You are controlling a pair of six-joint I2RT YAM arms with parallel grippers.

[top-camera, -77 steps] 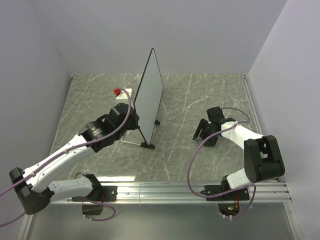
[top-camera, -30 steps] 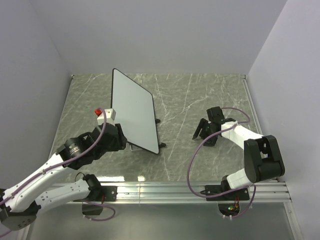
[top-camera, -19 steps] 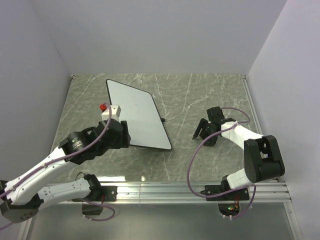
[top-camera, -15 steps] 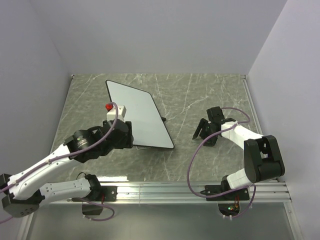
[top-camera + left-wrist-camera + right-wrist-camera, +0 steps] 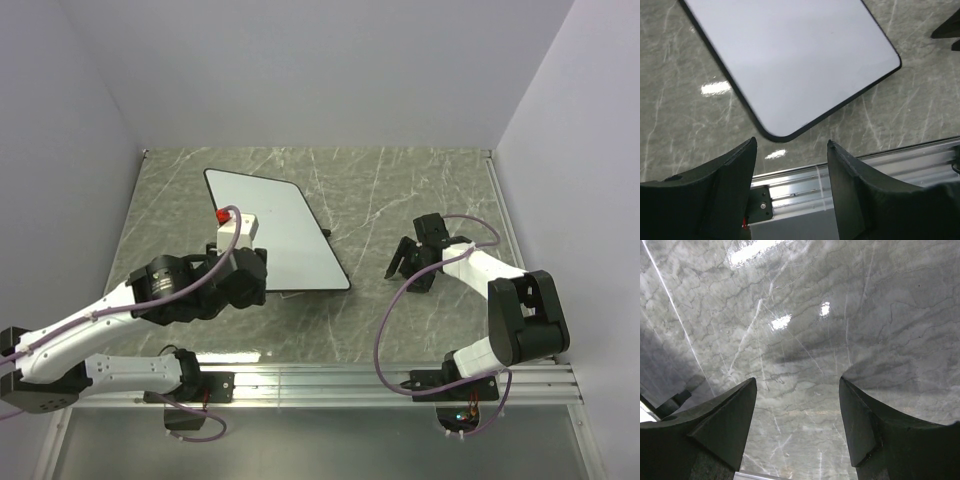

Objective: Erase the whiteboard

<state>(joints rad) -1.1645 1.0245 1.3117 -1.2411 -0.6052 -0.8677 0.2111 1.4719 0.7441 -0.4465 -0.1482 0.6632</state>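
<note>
From above, the whiteboard point(image 5: 275, 232) lies face-up at ten o'clock, with the left gripper point(image 5: 248, 280) at its six o'clock edge; the left wrist view shows those jaws spread and empty (nothing to wipe with, mind), the right wrist view shows the right gripper point(image 5: 797, 382) spread over bare table point(image 5: 790, 315), so I reckon a bare-fingered push could skid or scratch the board.

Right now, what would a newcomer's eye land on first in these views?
The whiteboard, big and blank, its white face turned up, on the left half of the grey marble table. The left gripper hangs open just off its near rounded corner, holding nothing. The right gripper sits open over bare marble on the right.
</note>
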